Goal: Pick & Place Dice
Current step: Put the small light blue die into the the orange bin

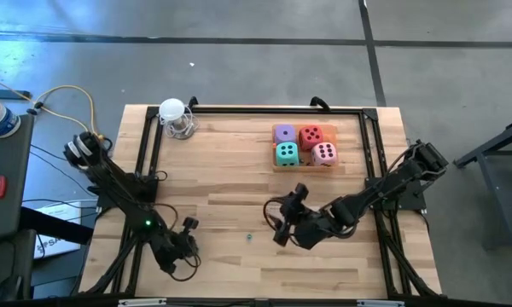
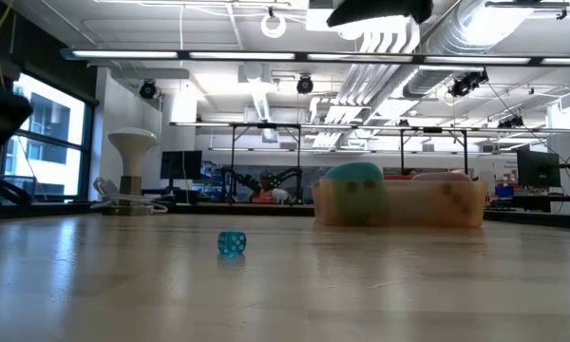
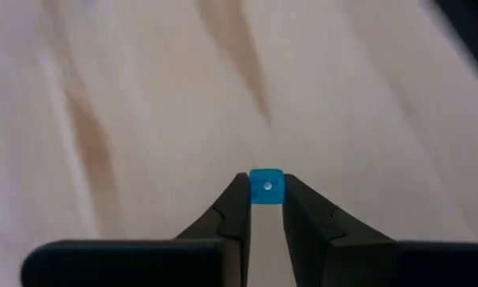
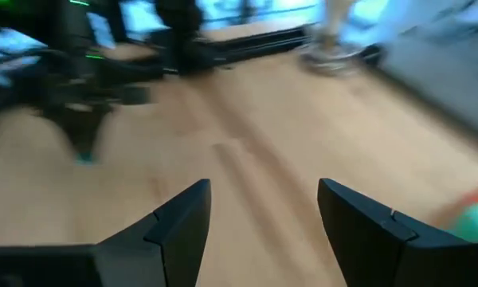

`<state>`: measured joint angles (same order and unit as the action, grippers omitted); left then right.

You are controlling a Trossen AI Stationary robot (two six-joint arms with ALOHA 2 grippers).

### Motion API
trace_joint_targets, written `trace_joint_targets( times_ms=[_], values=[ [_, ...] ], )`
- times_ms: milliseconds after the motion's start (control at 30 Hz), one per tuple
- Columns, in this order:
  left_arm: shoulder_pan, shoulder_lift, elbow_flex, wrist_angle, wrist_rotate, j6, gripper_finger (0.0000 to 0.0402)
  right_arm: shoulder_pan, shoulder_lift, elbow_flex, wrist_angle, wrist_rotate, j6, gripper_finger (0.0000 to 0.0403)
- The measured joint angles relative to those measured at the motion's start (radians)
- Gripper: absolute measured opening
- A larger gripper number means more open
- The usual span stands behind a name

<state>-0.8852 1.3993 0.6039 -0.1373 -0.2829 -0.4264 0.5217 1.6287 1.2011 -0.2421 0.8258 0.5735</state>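
- Four dice sit together in a shallow tray (image 1: 304, 166) on the table (image 1: 239, 179), toward one o'clock from the table's middle in the high view; purple die (image 1: 284, 133) and red die (image 1: 311, 136) form the far row, teal die (image 1: 287, 154) and pink die (image 1: 324, 154) the near row, all touching or just beside one another
- In the low view the tray's translucent wall (image 2: 437, 204) stands at about two o'clock, with the teal die (image 2: 353, 173) rising above its rim
- Left gripper (image 1: 189, 225) is low over the wood at about seven o'clock from the table's middle; in the left wrist view its fingers (image 3: 237, 209) stand narrow, pinching a tiny blue die (image 3: 265, 186) between their tips
- A second small blue die (image 1: 248, 238) lies alone on the bare wood between the two grippers; the low view shows it in the foreground (image 2: 231, 243)
- Right gripper (image 1: 279, 223) hovers at about five o'clock from the table's middle, well apart from the tray; its fingers (image 4: 178, 219) are spread wide with nothing between them
- A white lamp-like object (image 1: 176, 115) stands at the far left corner, about eleven o'clock
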Motion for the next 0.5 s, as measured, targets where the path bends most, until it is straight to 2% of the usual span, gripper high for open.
trace_joint_targets(
  times_ms=[67,167,300,400,500],
  values=[
    [0.0,-0.051,0.01,0.005,-0.069,0.102,0.0045,-0.001,0.0,0.0,0.081,-0.086,0.034,0.0224],
    [-0.009,-0.146,0.02,0.023,-0.245,0.243,0.0047,-0.005,0.006,0.0,0.204,-0.18,0.05,0.0224],
    [-0.01,-0.27,0.023,0.216,-0.437,0.443,0.0047,-0.005,0.049,0.0,0.379,-0.254,0.05,0.0224],
    [-0.008,-0.317,0.024,0.432,-0.474,0.57,0.0048,-0.006,0.1,0.0,0.571,-0.359,0.015,0.0224],
    [-0.008,-0.317,0.025,0.626,-0.447,0.688,0.0048,-0.013,0.161,0.0,0.792,-0.408,-0.034,0.0224]
  ],
)
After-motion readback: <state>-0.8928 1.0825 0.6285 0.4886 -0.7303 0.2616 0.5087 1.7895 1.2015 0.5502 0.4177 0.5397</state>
